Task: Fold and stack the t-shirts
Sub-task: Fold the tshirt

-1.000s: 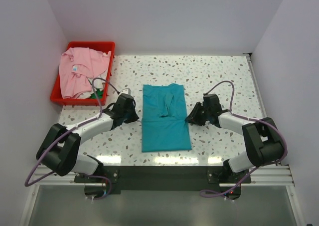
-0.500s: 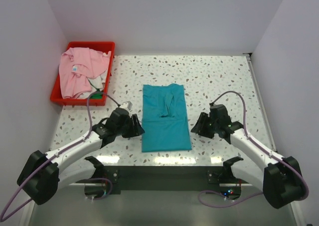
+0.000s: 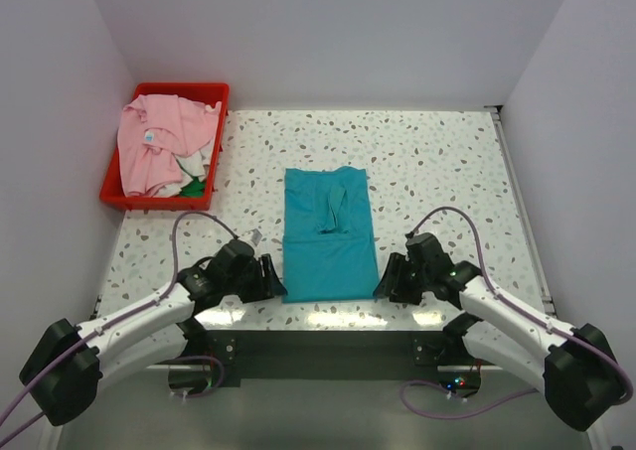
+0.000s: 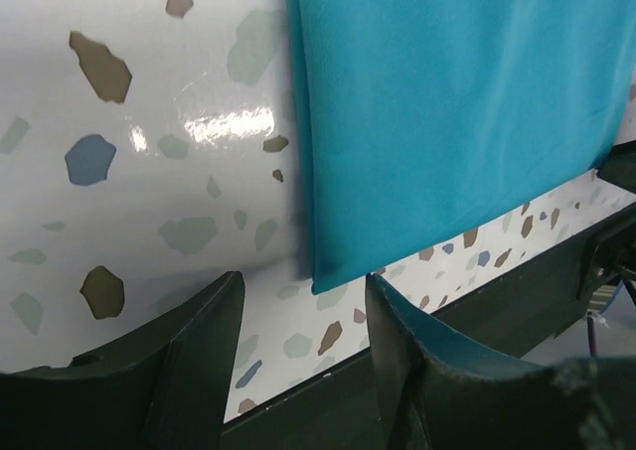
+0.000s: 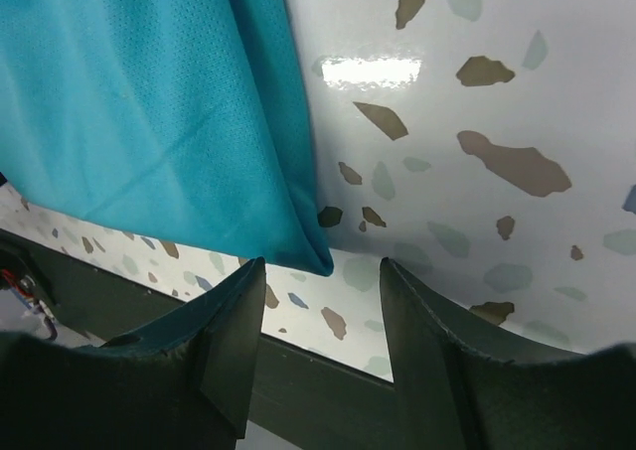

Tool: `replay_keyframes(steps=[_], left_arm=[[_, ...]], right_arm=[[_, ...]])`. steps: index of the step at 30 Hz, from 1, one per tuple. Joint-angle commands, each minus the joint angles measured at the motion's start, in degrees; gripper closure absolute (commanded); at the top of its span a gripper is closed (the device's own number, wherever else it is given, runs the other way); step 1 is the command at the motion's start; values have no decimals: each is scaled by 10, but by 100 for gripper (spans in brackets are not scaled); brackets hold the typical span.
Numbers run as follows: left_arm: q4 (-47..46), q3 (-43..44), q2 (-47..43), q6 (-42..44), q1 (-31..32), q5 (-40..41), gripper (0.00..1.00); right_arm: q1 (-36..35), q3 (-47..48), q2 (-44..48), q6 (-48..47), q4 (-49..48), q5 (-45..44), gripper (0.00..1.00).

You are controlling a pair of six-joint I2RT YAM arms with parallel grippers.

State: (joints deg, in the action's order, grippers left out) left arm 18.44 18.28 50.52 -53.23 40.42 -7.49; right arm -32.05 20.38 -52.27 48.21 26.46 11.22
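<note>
Shirts lie well apart in your top view: the teal shirt [image 3: 330,236] is folded into a long strip mid-table [image 3: 437,152], and the pink shirt [image 3: 159,142] is heaped in the red bin [image 3: 221,100] at the far left. Your left gripper [image 3: 273,278] and right gripper [image 3: 386,279] sit at the strip's two near corners. On your left wrist view, the fingers [image 4: 199,341] stand apart and empty, with the shirt's corner just ahead of the gap. On your right wrist view, the fingers [image 5: 234,321] are likewise spread and hold nothing, the other corner at the gap.
</note>
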Motion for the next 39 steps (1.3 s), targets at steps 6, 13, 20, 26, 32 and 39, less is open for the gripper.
replay_keyframes(steps=[6, 13, 20, 26, 32, 39], left_arm=[[-36, -30, 19, -39, 27, -14, 46], [-45, -33, 42, -53, 43, -2, 47], [-60, -40, 70, -78, 64, 5, 53], [-74, -29, 98, -79, 71, 19, 62], [-82, 3, 121, -56, 71, 20, 93], [2, 23, 71, -80, 123, 60, 100]], right_arm=[[-20, -20, -11, 52, -43, -16, 50], [-20, -55, -16, 75, -90, -14, 54], [-21, -77, 11, 96, -95, -26, 63], [-21, -84, 16, 96, -100, -30, 80], [-22, -70, 19, 66, -89, -16, 100], [-91, -85, 92, 68, -14, -5, 100]])
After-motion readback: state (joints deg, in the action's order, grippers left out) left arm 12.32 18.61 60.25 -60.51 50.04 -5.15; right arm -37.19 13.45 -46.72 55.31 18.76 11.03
